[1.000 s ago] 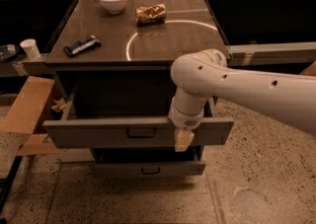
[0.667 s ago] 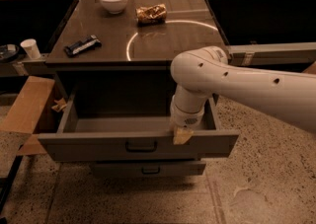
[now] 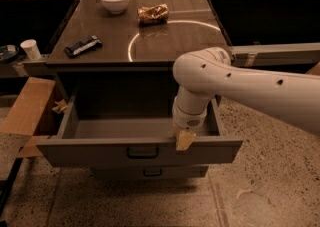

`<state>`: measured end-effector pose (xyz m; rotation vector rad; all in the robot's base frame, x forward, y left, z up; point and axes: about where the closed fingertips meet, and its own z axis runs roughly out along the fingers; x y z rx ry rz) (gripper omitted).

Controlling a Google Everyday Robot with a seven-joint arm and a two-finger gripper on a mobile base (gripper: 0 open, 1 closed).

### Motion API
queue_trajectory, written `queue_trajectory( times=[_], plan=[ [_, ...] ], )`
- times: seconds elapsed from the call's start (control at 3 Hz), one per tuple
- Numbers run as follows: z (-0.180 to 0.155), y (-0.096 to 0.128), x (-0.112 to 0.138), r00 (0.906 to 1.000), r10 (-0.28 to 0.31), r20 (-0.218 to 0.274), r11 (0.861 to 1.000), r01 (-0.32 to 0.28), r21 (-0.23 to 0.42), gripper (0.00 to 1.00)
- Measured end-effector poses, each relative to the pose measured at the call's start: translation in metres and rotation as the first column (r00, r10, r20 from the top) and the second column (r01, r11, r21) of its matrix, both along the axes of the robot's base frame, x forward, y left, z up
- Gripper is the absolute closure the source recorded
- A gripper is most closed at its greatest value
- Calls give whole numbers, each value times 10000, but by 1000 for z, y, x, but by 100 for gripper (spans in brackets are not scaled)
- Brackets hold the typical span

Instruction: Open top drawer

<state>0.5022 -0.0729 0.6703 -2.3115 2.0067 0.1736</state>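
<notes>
Camera view: the gripper (image 3: pixel 185 140) hangs at the upper edge of the top drawer (image 3: pixel 85 152), on its front panel just right of the black handle (image 3: pixel 142 153); clenched or released, I cannot tell. The drawer stands well out, above a shut lower drawer (image 3: pixel 150 172). On the dark cabinet top (image 3: pixel 175 41) sit a white bowl (image 3: pixel 114 0), a crumpled packet (image 3: pixel 153 14) and a black bar (image 3: pixel 82 46). Speckled floor (image 3: pixel 260 191) lies below.

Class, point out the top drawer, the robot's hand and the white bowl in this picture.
top drawer (image 3: pixel 90 153): camera view, on the left part of its grey front panel.
hand (image 3: pixel 185 140): camera view, on its tip, at the drawer's front edge, right of centre.
white bowl (image 3: pixel 114 0): camera view, on its outer wall.
</notes>
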Motion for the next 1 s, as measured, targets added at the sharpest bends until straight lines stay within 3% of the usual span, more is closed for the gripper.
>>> queue_trajectory(
  times=[0.33, 0.67, 1.0],
  plan=[
    [0, 0, 0, 10000, 0, 0, 10000, 0, 0, 16],
    [0, 0, 0, 10000, 1, 1, 10000, -1, 0, 0],
    [14, -5, 6, 9992, 279, 285, 9995, -284, 163, 0]
  ],
)
